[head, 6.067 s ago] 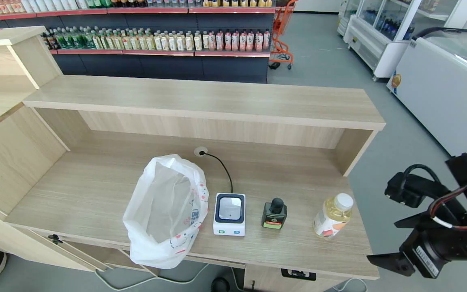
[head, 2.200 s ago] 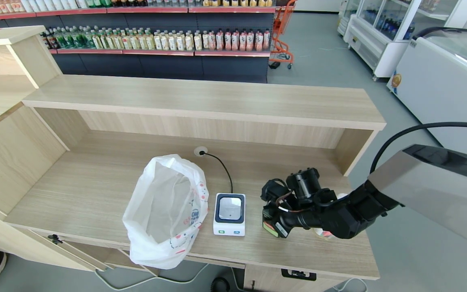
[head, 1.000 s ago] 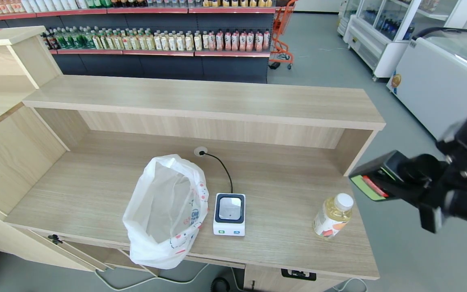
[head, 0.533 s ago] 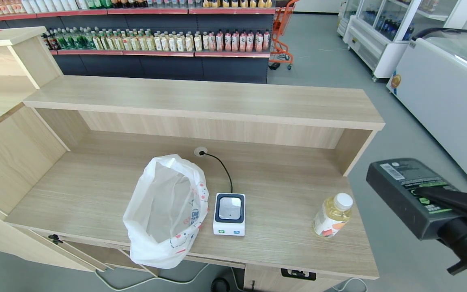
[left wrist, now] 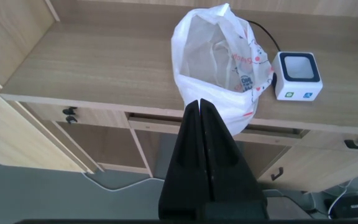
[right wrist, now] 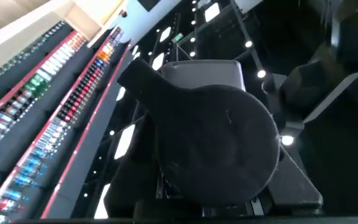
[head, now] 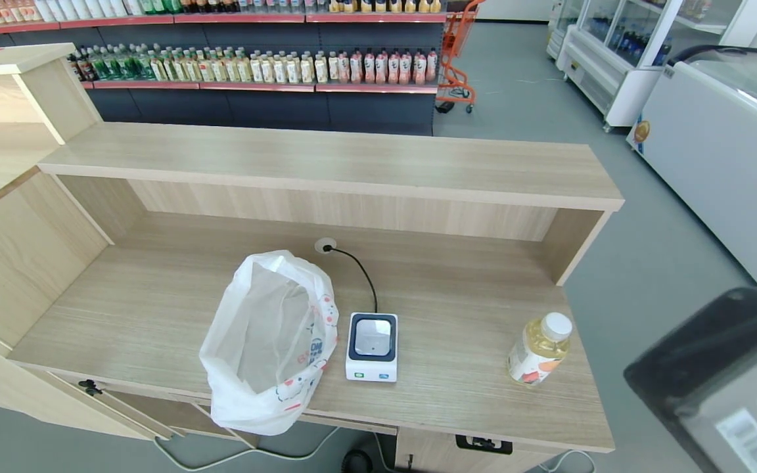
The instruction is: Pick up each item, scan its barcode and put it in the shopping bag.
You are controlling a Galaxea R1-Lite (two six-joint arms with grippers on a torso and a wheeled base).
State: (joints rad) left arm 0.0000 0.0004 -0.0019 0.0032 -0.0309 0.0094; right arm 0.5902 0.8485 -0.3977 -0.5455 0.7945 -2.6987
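- The dark container [head: 700, 355] is the nearest thing. It is up in the air, off past the right end of the desk [head: 155, 309] and well apart from everything on it. A grey label panel with a barcode faces upward.
- The right tool [right wrist: 213, 152] is tilted toward the ceiling lights with the container's round dark top right in front of it. Since the container hangs free of the desk, I judge the tool is clenched on it.
- The left tool [left wrist: 199, 143] is pressed closed on nothing. It is held well up in front of the desk's front edge, before the shopping bag [head: 267, 341].
- The shopping bag stands at the front edge, left of the middle. Its mouth is open and its lower part sags over the edge.
- The scanner [head: 372, 345] sits just beside the bag on its right, with its window facing up. Its cable [head: 362, 272] runs back toward the rear wall.
- A yellow bottle [head: 539, 351] stands upright near the front right corner.
- Drink shelves [head: 253, 66] line the room behind.
- What worries me:
  - The way back to the scanner passes over the bottle, so a low swing could knock it down.
  - The barcode faces up, as the window does, so without a turn of the wrist it may not read.
  - The limp, overhanging bag could fold or slide off under a dropped weight.
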